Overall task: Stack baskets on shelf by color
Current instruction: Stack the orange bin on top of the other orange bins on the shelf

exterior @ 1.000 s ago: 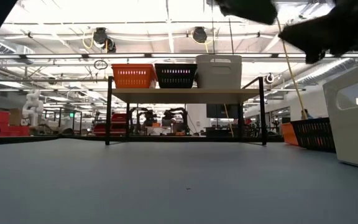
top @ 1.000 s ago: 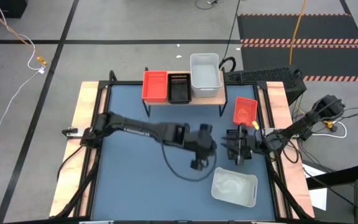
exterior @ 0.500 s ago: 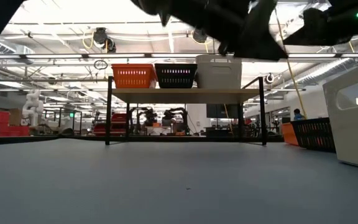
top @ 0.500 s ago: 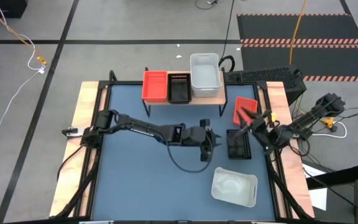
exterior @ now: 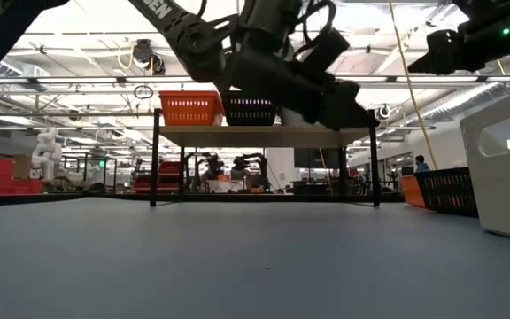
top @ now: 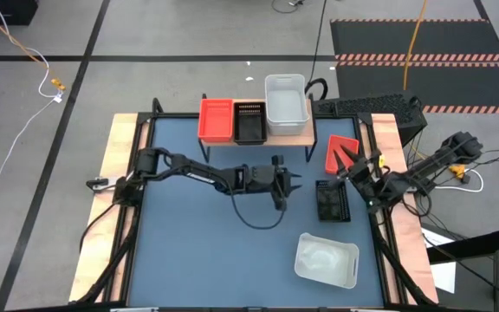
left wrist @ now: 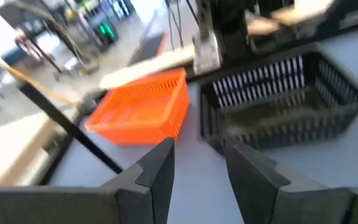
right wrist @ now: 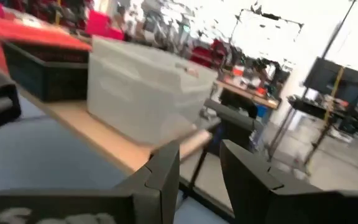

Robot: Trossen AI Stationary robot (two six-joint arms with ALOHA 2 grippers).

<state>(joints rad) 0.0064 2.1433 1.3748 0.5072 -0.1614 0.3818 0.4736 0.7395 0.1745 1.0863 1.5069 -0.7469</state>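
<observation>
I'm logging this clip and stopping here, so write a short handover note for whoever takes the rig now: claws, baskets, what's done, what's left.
Left claw: open, empty, above mid-table, aimed at the loose baskets.
Right claw: open, empty, at the table's right edge by the loose red basket.
Shelf holds a red stack, a black stack and a white stack; how many in each cannot be told.
Left: the loose red basket, the black basket and the white basket, all on the table.

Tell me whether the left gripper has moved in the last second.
Yes. In the high view the left gripper has pulled back from the white basket toward the shelf, empty and open.
</observation>
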